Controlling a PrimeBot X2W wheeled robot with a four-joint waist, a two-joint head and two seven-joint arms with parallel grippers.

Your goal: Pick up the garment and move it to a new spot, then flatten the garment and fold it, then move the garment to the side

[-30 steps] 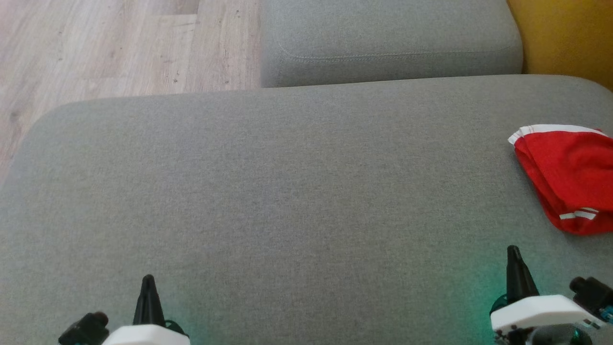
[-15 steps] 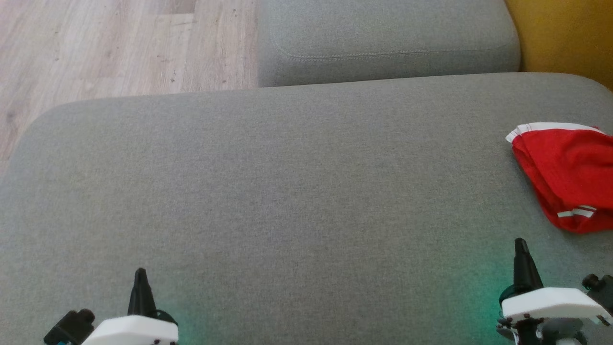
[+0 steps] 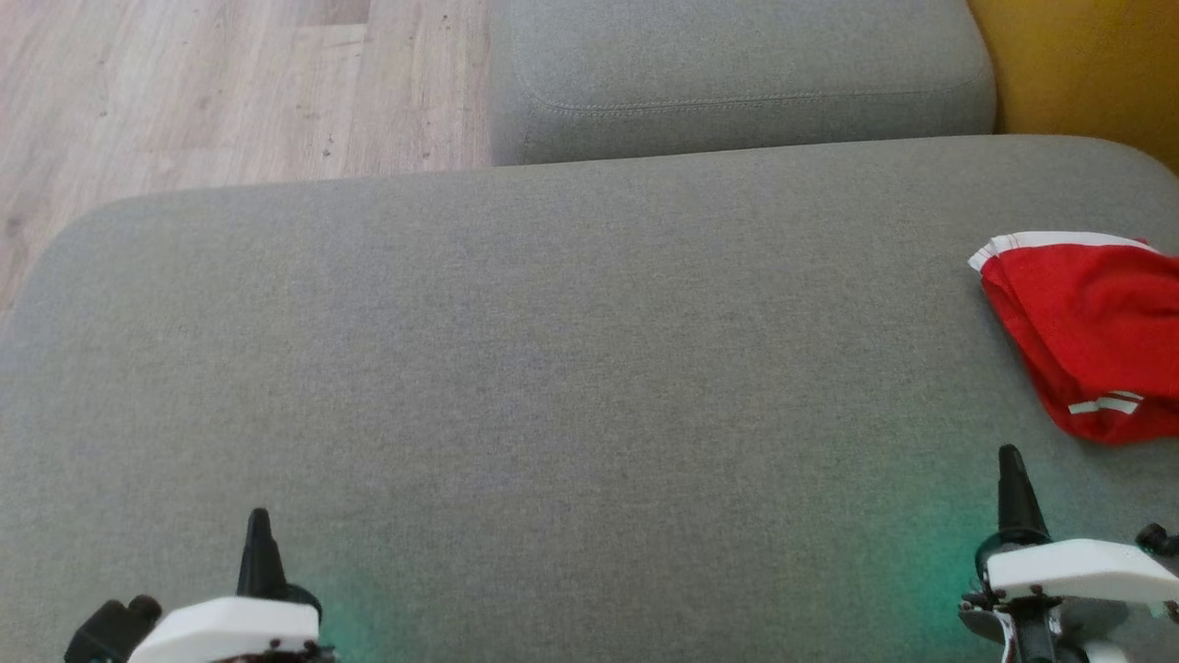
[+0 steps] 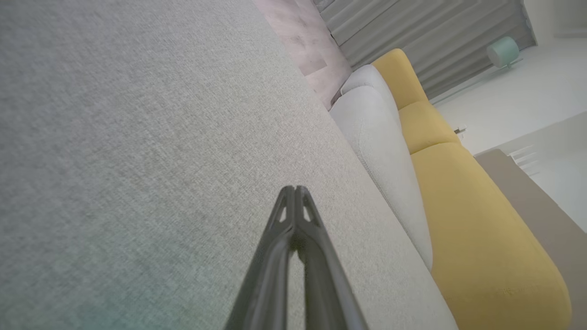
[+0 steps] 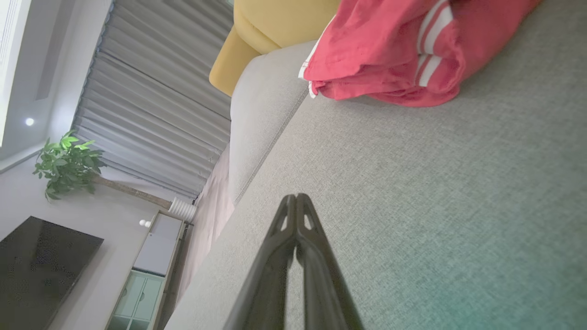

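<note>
Where red garment point(image 3: 1087, 331) lay: folded, at right edge of grey sofa cushion point(image 3: 553, 368)
Left fingers point(image 3: 259, 552): pinched together, empty
Right fingers point(image 3: 1012, 488): pinched together, empty

Red garment point(image 3: 1091, 322): right side cut off at the head view's edge, top cut off in the right wrist view.

left tool point(image 3: 259, 517) — slim, black, tapered | right tool point(image 3: 1010, 456) — same | wrist housings point(image 3: 1078, 569): white, angular
</note>
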